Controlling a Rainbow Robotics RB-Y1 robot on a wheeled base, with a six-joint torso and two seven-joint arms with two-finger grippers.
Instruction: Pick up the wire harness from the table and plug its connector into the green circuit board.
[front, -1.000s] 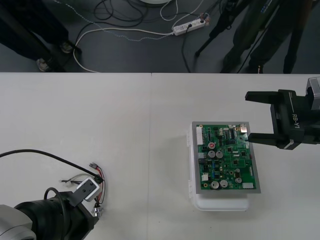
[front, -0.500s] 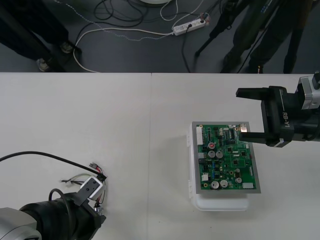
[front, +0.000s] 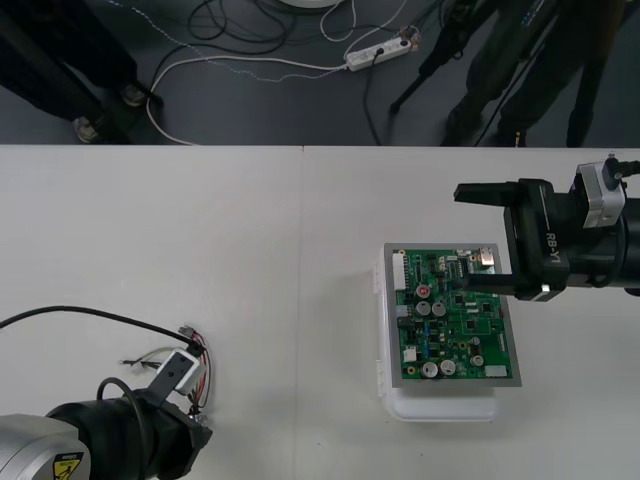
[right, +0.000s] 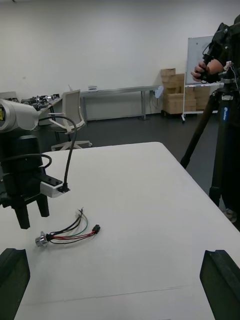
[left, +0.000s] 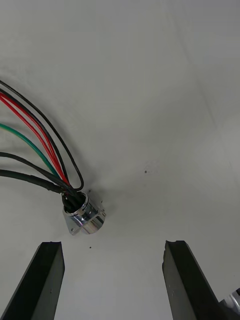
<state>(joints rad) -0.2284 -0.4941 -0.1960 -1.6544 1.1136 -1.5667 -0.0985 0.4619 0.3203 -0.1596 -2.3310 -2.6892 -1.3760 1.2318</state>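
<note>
Silver and round, the flanged socket (left: 84, 220) of the wire harness (front: 150, 355) lies on the smooth pale table (front: 260, 240), with thin red, black and green wires curling away. The left gripper (left: 112, 280) stands close by, its black fingers (left: 44, 280) spread and holding nothing. The right gripper (front: 487, 240) hovers wide open over the green circuit board (front: 455, 325), at its far right corner.

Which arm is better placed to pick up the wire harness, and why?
Left. The left gripper hangs open over the table with the metal socket of the wire harness just ahead of its fingers. The right gripper, also open, is across the table at the green circuit board.
</note>
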